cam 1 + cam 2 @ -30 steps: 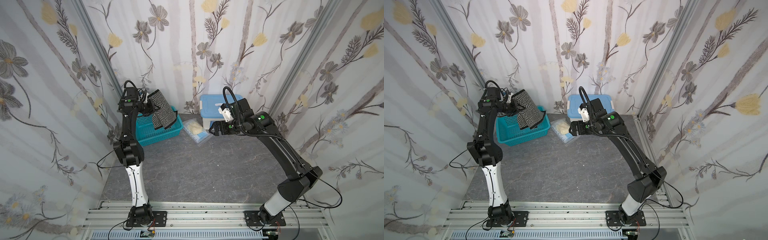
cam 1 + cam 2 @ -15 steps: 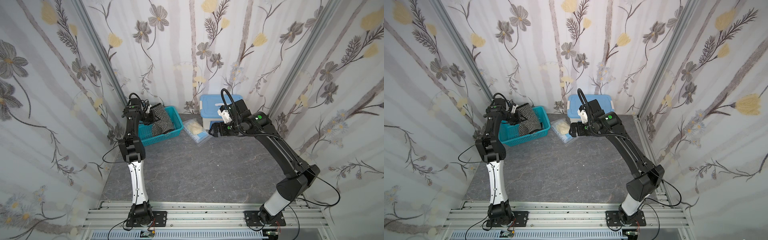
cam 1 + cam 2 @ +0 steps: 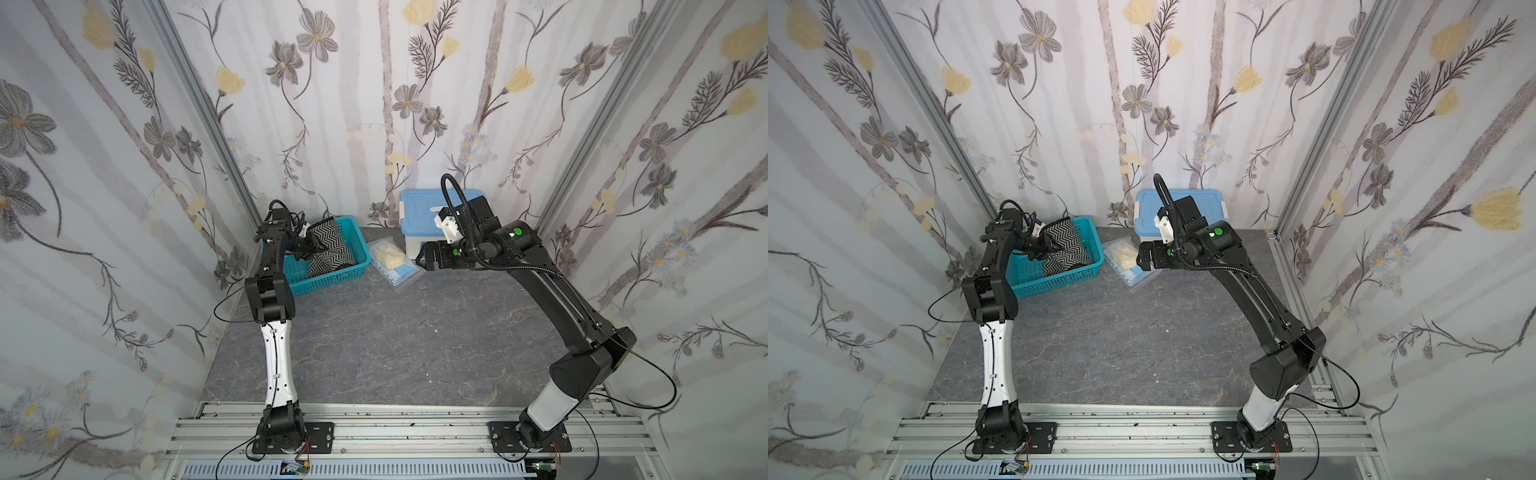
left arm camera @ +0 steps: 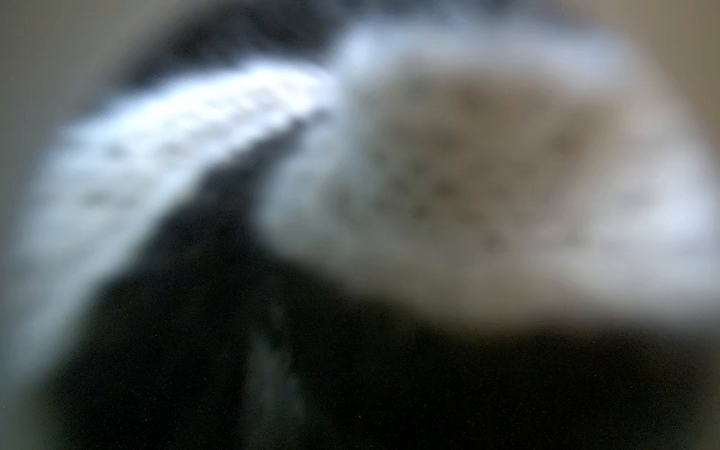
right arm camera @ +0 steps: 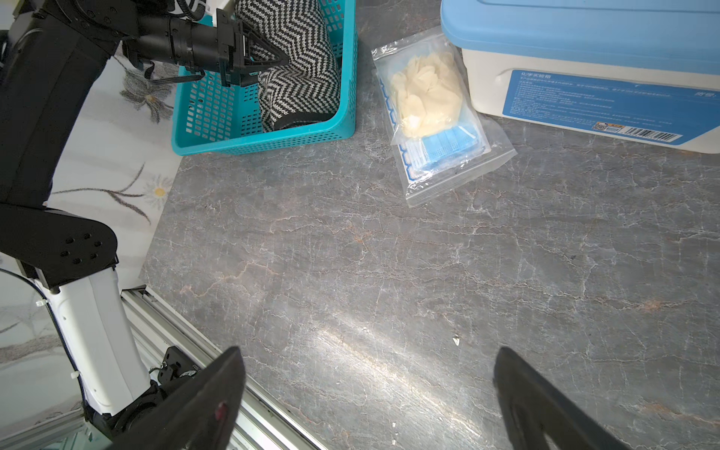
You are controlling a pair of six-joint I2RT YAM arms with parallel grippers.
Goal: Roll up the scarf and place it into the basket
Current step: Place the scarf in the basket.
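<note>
The scarf (image 3: 332, 247) is a rolled black-and-white zigzag bundle lying inside the teal basket (image 3: 332, 279) at the back left; both top views show it (image 3: 1065, 247). My left gripper (image 3: 311, 246) reaches into the basket and touches the roll's left side. The right wrist view shows it side-on (image 5: 282, 60) against the scarf (image 5: 296, 70), so the gap between its jaws is hidden. The left wrist view is only a blur of cloth (image 4: 467, 175). My right gripper (image 5: 368, 352) hovers wide open and empty over the bare table, right of the basket (image 5: 272, 142).
A clear bag (image 3: 392, 259) with cream contents lies just right of the basket. Behind it stands a white box with a light-blue lid (image 3: 432, 216). Flowered walls close in on three sides. A metal rail (image 3: 374, 432) runs along the front.
My left arm has come down and carried the scarf from above the basket's rim into the basket. The right arm has barely moved.
</note>
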